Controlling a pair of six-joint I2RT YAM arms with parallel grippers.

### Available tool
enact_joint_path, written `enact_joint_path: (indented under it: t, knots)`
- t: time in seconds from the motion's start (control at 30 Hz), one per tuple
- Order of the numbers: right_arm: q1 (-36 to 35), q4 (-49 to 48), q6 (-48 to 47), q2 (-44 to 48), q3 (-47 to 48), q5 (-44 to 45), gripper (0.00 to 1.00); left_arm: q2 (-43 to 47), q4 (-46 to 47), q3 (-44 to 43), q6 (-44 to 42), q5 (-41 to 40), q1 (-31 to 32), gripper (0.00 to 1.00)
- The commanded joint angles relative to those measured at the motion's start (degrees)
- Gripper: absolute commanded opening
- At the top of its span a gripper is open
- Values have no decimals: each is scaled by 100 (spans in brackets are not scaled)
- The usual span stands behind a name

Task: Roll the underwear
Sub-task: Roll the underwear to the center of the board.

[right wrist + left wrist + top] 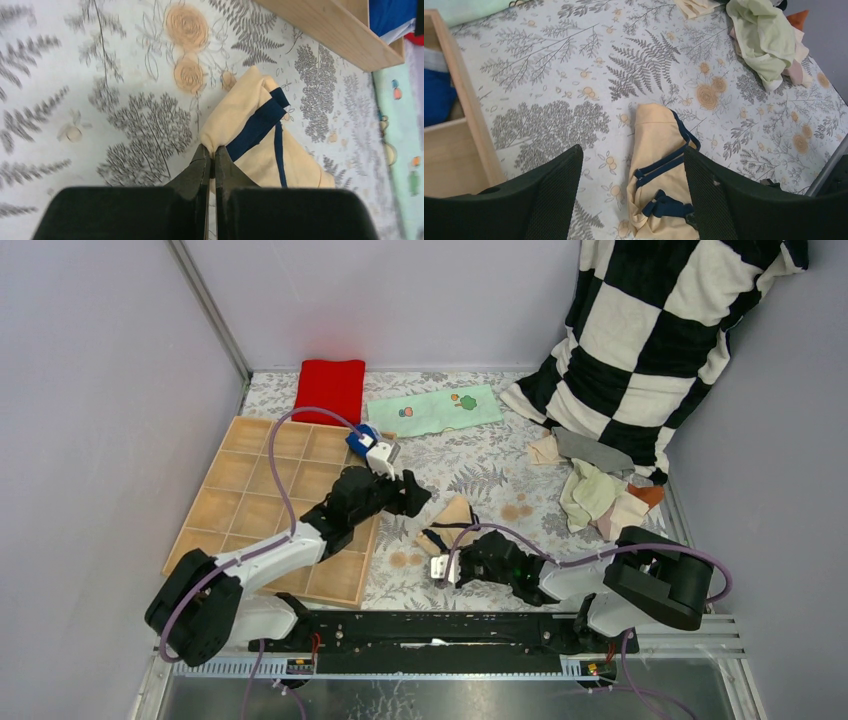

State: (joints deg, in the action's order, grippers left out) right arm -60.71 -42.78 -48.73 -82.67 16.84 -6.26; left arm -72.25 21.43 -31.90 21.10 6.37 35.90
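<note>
Just off the near right corner of the shallow wooden grid tray (225,510), a tan cotton brief with dark navy trim (656,135) lies partly folded on the grey fern-and-flower printed table cover (480,465). The right gripper (210,157) reaches it from the side away from the tray. Its two black fingers are clenched together on the brief's folded tan edge, beside a navy band.

The left gripper (631,152) hangs over the same brief from the tray side. Its jaws are spread wide and hold nothing, with both fingers well above the table. The fingers do not touch the cloth.

A blue-and-white cloth bundle (360,437) sits in the tray's far right corner compartment. Well to the right of the tray, beyond the brief, a loose heap of pale green, beige and grey underwear (600,495) lies crumpled.

Past the tray's far edge lies a folded red cloth (330,388). To its right is a flat mint cloth with cartoon prints (435,410). Farther right, a black-and-white checked pillow (650,350) leans up against the wall.
</note>
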Motion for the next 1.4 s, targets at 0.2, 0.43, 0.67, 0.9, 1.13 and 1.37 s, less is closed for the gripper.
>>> enact_joint_path:
  t: [0.2,0.43,0.67,0.9,1.13,1.37]
  knots:
    - [-176,-1662,3517,-36,-362,592,0,415,-227,419,259,112,-48,78]
    - [-196,-2305,4684,-245,-766,1219,0,319,-144,551,361,461,-39,79]
    - [-196,-2580,5977,-416,-1042,1925,0,134,130,741,465,886,-33,79]
    - [-196,-2441,7057,-460,-1148,2602,0,-300,308,676,422,1200,108,79]
    - [-196,-2289,7714,-494,-1220,2867,0,-780,734,501,511,1526,254,80]
    - [-196,-2215,8035,-517,-1327,2991,0,-1415,983,158,542,1626,429,81]
